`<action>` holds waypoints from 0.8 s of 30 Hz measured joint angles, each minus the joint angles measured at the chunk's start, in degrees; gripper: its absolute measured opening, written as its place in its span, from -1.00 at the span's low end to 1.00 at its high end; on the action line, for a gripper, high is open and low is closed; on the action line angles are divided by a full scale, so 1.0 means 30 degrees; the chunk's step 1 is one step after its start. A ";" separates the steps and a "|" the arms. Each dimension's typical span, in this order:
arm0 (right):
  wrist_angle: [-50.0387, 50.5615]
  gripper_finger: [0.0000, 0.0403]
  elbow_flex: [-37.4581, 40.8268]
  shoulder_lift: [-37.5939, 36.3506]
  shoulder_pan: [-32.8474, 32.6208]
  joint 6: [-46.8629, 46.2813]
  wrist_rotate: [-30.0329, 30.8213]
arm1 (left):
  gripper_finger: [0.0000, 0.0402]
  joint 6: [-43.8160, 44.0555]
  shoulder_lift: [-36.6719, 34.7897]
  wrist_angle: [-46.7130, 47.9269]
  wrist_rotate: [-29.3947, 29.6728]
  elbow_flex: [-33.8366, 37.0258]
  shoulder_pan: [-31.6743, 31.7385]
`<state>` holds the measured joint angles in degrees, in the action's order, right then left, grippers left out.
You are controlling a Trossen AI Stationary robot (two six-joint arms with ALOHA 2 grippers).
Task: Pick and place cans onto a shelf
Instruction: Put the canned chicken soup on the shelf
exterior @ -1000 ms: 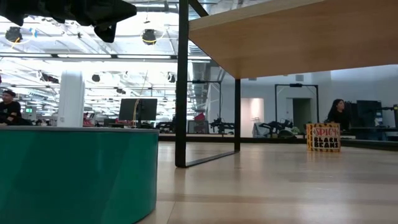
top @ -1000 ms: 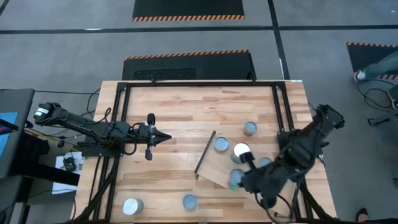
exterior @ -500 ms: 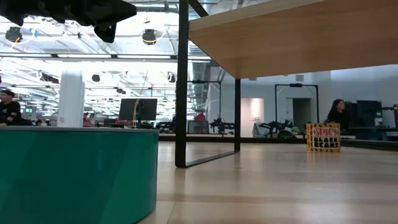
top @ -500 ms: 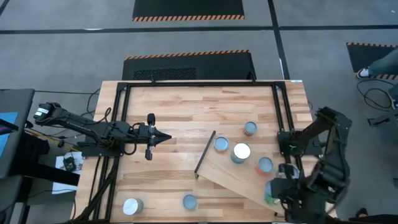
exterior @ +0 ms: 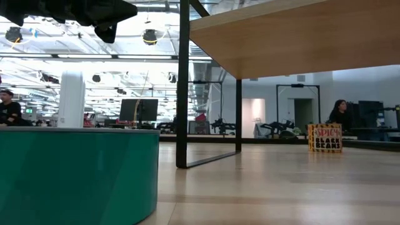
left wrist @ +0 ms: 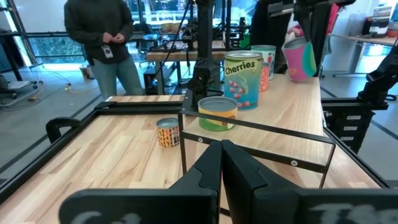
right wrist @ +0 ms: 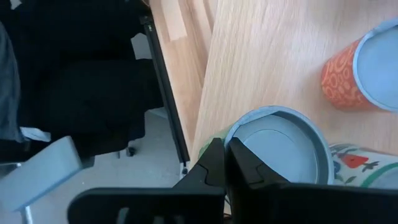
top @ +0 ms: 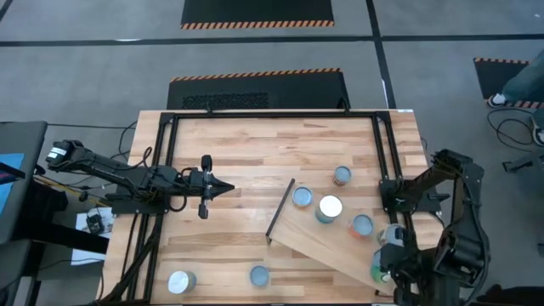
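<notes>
My right gripper (right wrist: pixel 225 163) hung with fingers pinched together, holding the green-labelled can (right wrist: pixel 281 143) by its rim at the shelf's (top: pixel 316 238) near right corner. I judged I should centre, descend, then open wide. The can hung tilted, long axis off vertical. My left gripper (top: pixel 223 189) waited pinched together, mid-table.

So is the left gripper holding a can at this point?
No: in the high view the left gripper hangs shut over bare tabletop, with no can between its fingers and the nearest can well apart from it.

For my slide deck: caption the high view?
Left hand idles shut mid-table; right hand shut on a can at the shelf edge.
</notes>
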<state>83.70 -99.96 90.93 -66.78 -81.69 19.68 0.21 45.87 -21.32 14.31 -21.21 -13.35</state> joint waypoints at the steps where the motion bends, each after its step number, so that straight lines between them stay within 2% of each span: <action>1: 0.0071 -0.95 0.0000 0.0116 0.0014 0.0000 -0.0002 | -0.99 0.0000 0.0000 0.0000 0.0007 0.0000 0.0001; 13: 0.1322 -0.94 -0.0029 0.0904 0.0052 -0.0381 -0.0072 | -0.99 0.0007 0.0000 -0.0007 0.0007 0.0000 0.0001; 24: 0.1393 -0.68 0.0007 0.0919 0.0073 -0.1348 -0.0181 | -0.99 0.0007 0.0000 -0.0007 0.0007 0.0000 0.0001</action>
<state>87.88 -99.94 93.69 -66.57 -85.73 19.14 0.23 45.87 -21.34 14.33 -21.21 -13.34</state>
